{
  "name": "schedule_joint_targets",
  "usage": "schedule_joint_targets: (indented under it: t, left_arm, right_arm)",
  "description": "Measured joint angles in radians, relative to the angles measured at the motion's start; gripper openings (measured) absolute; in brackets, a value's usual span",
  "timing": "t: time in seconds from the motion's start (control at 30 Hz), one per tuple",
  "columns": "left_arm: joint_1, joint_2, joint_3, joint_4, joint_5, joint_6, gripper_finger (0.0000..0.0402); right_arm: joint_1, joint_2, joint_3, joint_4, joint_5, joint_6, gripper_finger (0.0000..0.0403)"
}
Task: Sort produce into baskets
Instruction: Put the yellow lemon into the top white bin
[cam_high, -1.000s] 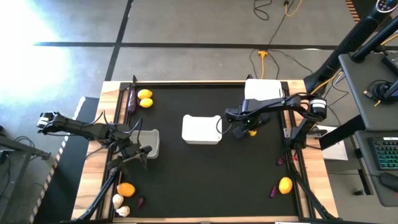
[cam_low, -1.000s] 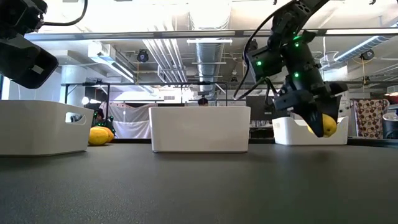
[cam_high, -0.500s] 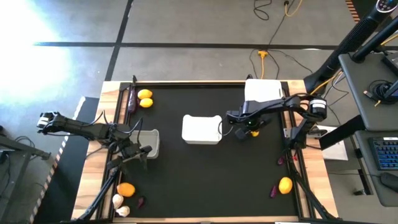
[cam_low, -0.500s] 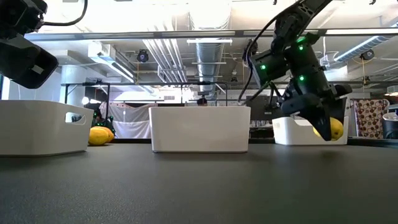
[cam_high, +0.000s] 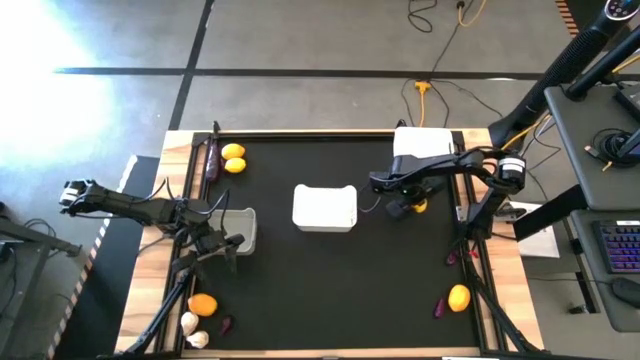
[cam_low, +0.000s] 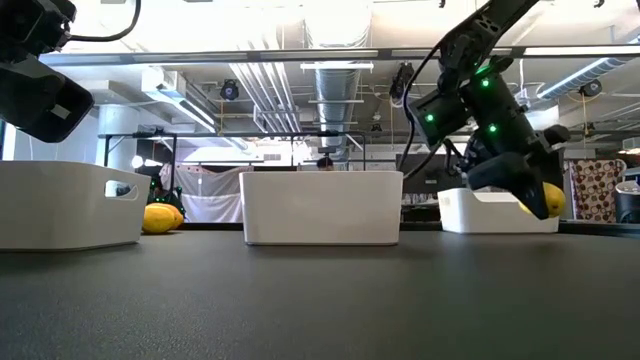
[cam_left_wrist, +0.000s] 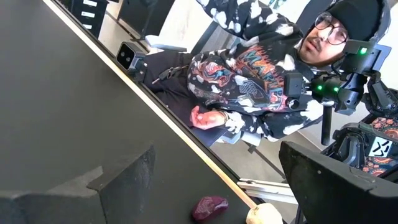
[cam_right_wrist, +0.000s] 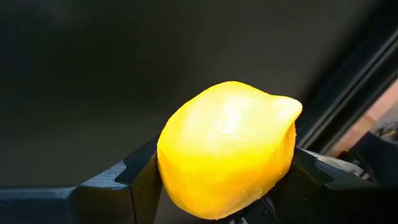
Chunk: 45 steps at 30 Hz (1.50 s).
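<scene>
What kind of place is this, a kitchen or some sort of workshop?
Probably a robotics lab or workshop: exposed ceiling ducts, a taped concrete floor with a yellow cable, and a computer desk beside the robot's table.

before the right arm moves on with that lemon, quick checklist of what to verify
1. Lemon clamped between the right gripper fingers: ok.
2. Lemon lifted clear of the mat: ok.
3. Gripper already above the far right basket: not ok, it is short of it.
4. That basket's contents: cannot tell.
5. Left gripper out of the way by the left basket: ok.
</scene>
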Motion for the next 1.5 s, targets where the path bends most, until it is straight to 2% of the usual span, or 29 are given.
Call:
schedule_joint_targets:
  t: [0.3,0.4,0.57,0.77,0.9,1.0,1.33,1.5]
  left_arm:
    - [0.0,0.0,0.0,0.0,0.0,0.0,0.0327]
    - [0.0,0.0,0.0,0.0,0.0,0.0,0.0327]
    - [0.0,0.0,0.0,0.0,0.0,0.0,0.0327]
    - [0.0,0.0,0.0,0.0,0.0,0.0,0.0327]
    - [0.0,0.0,0.0,0.0,0.0,0.0,0.0327]
    - [0.0,0.0,0.0,0.0,0.0,0.0,0.0327]
    - [0.0,0.0,0.0,0.0,0.0,0.0,0.0327]
    - [0.0,0.0,0.0,0.0,0.0,0.0,0.0327]
  right_arm:
    - [-0.019,-0.001,0.0,-0.058,0.039,-0.047,0.0226]
    - [-0.04,-0.001,0.002,-0.076,0.083,-0.057,0.0226]
    - [-0.072,-0.002,0.062,-0.12,0.129,-0.025,0.0226]
    - [-0.12,-0.002,0.194,-0.136,0.332,-0.025,0.0226]
    - [-0.227,-0.002,0.252,-0.108,0.393,-0.032,0.0226]
    - [-0.302,-0.002,0.278,-0.037,0.397,-0.04,0.0226]
    - [-0.447,-0.002,0.284,0.194,0.394,-0.199,0.0226]
    - [-0.517,-0.001,0.261,0.296,0.352,-0.245,0.0226]
